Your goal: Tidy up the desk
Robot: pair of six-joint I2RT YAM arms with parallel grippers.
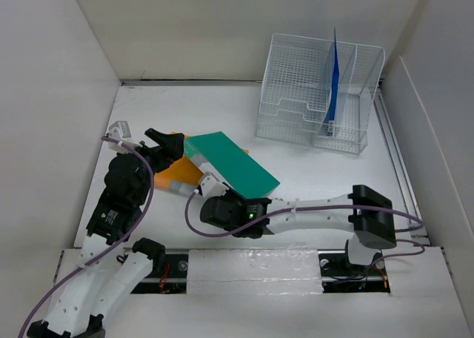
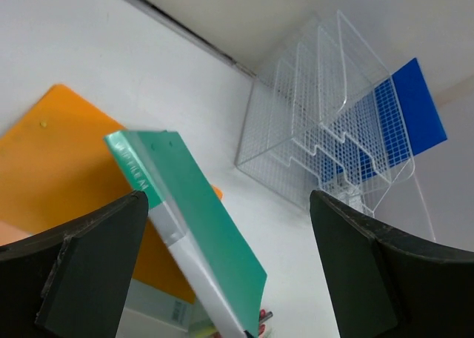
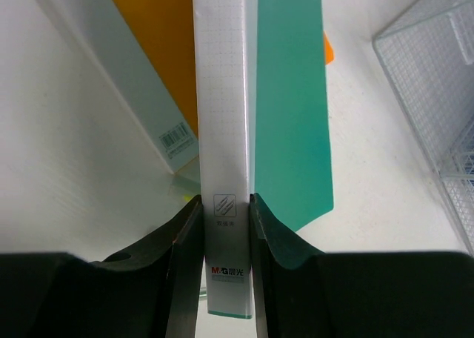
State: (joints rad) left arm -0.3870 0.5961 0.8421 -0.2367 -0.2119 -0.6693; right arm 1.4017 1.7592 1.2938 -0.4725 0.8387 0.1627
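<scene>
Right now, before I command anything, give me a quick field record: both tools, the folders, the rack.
left tool: open, empty, beside the folders
right tool: shut on white spine of green plastic folder
green folder: tilted, over flat orange plastic folder
white wire-mesh file rack: far right of white desk, upright
rack contents: one blue folder, standing

Tilted green folder over orange folder on desk.
</scene>
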